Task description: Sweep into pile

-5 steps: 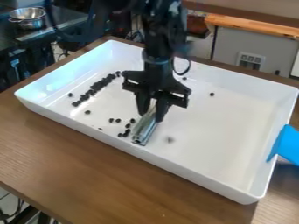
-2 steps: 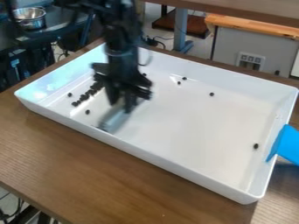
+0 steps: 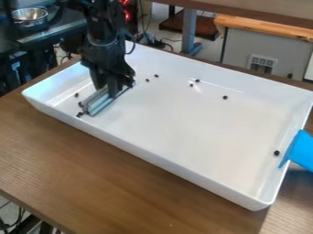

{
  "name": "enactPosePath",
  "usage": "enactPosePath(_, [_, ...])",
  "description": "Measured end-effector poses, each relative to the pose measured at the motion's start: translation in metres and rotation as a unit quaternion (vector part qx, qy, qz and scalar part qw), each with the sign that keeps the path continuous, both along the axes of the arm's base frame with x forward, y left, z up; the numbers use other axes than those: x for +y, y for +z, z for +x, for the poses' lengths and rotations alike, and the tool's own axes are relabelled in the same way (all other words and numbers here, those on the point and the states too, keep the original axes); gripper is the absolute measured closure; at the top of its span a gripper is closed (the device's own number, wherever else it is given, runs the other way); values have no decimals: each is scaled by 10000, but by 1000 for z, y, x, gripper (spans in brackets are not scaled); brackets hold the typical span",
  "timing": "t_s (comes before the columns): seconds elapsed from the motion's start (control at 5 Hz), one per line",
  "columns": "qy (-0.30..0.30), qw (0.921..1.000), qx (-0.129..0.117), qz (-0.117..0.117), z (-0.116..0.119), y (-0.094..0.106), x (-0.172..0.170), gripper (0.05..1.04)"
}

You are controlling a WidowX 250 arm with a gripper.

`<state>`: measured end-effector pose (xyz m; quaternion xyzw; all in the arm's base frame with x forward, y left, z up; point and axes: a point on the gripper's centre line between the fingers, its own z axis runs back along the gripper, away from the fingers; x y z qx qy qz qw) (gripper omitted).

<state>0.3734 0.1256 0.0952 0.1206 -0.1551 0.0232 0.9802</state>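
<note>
The hand [image 3: 108, 89] is clamped on a metal bar [image 3: 101, 103] near one end of the white tray [image 3: 177, 166], with a few dark beads [image 3: 79, 114] just below it and stray beads [image 3: 225, 97] scattered well away from it. Best keep the bar's edge flat, push slowly and squarely, then lift clear before fetching the strays.

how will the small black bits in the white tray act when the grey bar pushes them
The black bits look roundish and lie singly in places, so they will probably roll or skitter. The tray has a smooth, shiny floor, which likely offers little grip. Being so small beside the grey bar, they are probably light and easily knocked aside.
</note>
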Motion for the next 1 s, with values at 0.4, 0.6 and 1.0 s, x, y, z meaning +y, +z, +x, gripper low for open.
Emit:
enactPosePath(0.4, [-281,9990,81,349,2,2,49,741])
enactPosePath(0.6, [-178,9983,199,-508,0,24,21,741])
enactPosePath(1.0, [-190,9857,-64,-1675,27,84,-69,741])
